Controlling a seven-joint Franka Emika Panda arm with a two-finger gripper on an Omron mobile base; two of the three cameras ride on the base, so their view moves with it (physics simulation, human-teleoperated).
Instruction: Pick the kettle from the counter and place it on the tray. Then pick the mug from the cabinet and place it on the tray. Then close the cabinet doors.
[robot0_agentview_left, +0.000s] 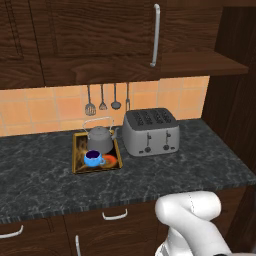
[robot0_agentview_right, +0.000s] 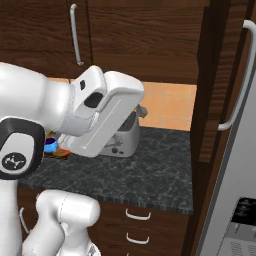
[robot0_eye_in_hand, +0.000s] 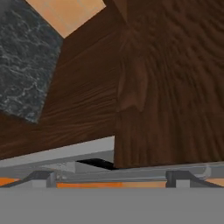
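The grey kettle (robot0_agentview_left: 100, 139) stands at the back of the gold-rimmed tray (robot0_agentview_left: 75, 155) on the dark stone counter (robot0_agentview_left: 45, 175). In front of the kettle, also on the tray, sits the blue mug (robot0_agentview_left: 93, 158). On the cabinet, one cabinet door (robot0_agentview_left: 100, 40) with a silver bar handle (robot0_agentview_left: 156, 35) lies flat against the front. To its right the bare plank shelf (robot0_agentview_left: 210, 64) is exposed. In the hand view my gripper (robot0_eye_in_hand: 111, 178) is open, its fingertips (robot0_eye_in_hand: 43, 177) wide apart and close to dark wood panels (robot0_eye_in_hand: 170, 87). Nothing is between the fingers.
A boxy silver toaster (robot0_agentview_left: 150, 132) stands right of the tray. Utensils (robot0_agentview_left: 102, 100) hang on the orange tile wall. A tall dark wood panel (robot0_agentview_left: 235, 110) bounds the counter on the right. A long silver handle (robot0_agentview_right: 239, 80) and a grey appliance front (robot0_agentview_right: 240, 210) lie at the far right.
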